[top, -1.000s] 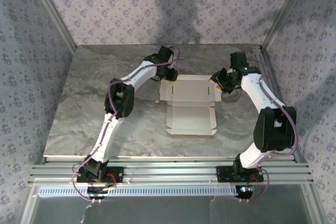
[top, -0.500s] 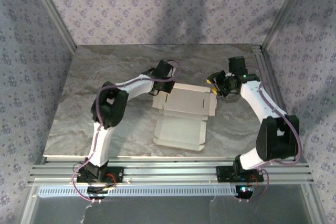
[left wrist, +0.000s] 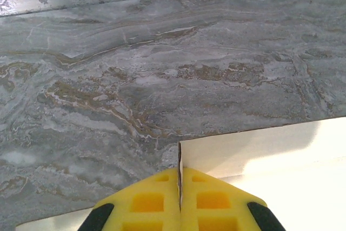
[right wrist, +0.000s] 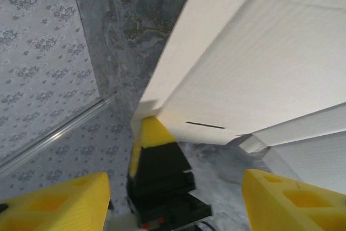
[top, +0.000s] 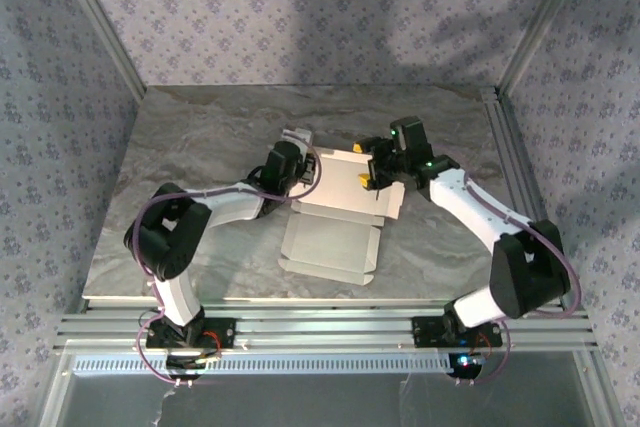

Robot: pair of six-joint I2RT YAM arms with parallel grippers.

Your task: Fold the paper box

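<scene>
Left arm (top: 175, 237) elbow swings out to the near left versus a second ago, pulling its wrist nearer. With it the paper box (top: 330, 242) slides left and nearer on the table (top: 180, 147) and skews. Its near panel now points near-left, flat, white side up.

Left gripper (left wrist: 180, 201) is clamped tight on the box's far-left corner. In the left wrist view the yellow pads (left wrist: 146, 201) meet with a thin upright card edge pinched between them.

Right gripper (top: 368, 179) has come left from the box's right edge to over the far panel. Its jaws stand wide with nothing between them. In the right wrist view the fingers (right wrist: 59, 204) sit well apart, and the white panel rises tilted ahead of them. It seems to have let go of the right side and is spreading.

Judgement: the hold has passed to the left arm and the sheet is being repositioned. No wall is tucked or locked yet, so folding is at an early stage.

Far side: the far panel looks lifted off the table, exact angle unclear.

Risk: thin card may crease at the pinched corner while it is dragged.
</scene>
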